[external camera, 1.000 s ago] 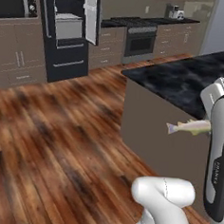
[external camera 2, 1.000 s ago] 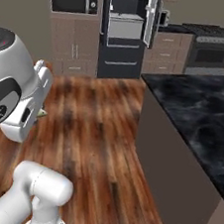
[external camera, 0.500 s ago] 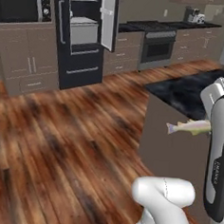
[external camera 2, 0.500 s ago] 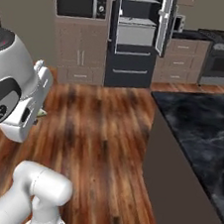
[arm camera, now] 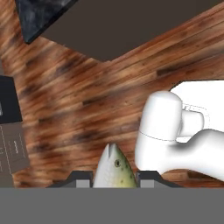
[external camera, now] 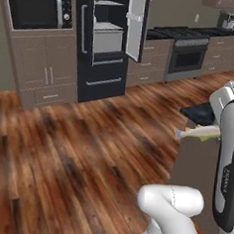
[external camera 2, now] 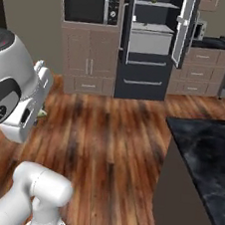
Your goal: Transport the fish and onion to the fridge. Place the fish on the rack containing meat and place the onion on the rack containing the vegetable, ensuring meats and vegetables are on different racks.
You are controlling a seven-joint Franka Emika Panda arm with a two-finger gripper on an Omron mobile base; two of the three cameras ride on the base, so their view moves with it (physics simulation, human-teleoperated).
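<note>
The fridge (external camera: pixel 109 41) stands across the wood floor (external camera: pixel 71 150) with its door (external camera: pixel 136 23) swung wide, ready for loading. The gripper (arm camera: pixel 114 178) is clamped tight on the fish (external camera: pixel 201 132), carried clear above the floor, apparently bound for the meat rack.

- The floor (external camera: pixel 76 150) is wood planks, red-brown with dark streaks and a faint sheen.
- The counter (external camera 2: pixel 210 147) top looks like polished black stone with grey mottling; its side is matt brown.
- The fish (arm camera: pixel 114 170) has smooth skin, pale and silvery with a speckled olive back.
- The fridge (external camera: pixel 102 43) is glossy black, with metal-looking handles.
- The cabinets (external camera: pixel 48 74) are matt grey-brown.
</note>
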